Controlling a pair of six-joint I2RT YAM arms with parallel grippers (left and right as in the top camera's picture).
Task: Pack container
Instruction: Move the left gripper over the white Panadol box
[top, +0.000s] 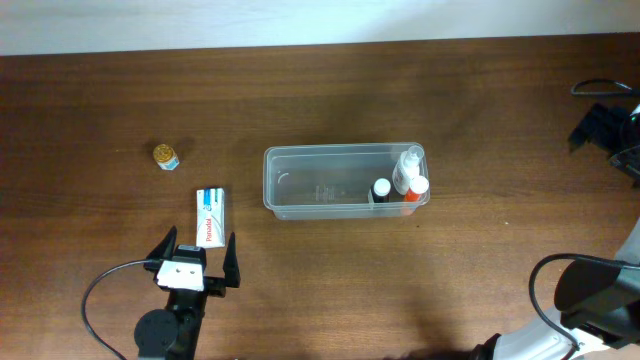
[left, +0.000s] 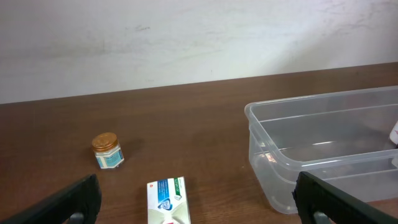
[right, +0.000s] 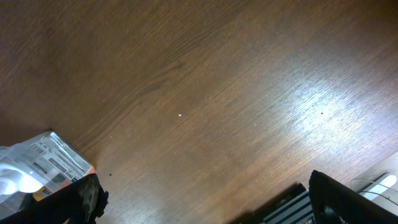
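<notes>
Overhead, the left gripper (top: 198, 250) is reaching in left of the container (top: 320, 150), jaws spread wide. The container is sitting mid-tabletop (top: 100, 100), holding bottles (top: 408, 172) at its right end. The left wrist view is showing a white-and-blue box (left: 166, 198) and a gold-lidded jar (left: 107, 151) left of the container, print too small to read. The right wrist view is showing the right gripper (right: 202, 186) gaping open over wood.

A robot lab: wooden table (top: 320, 290) (cable (top: 86, 298) trailing), plain white wall (left: 186, 43).
</notes>
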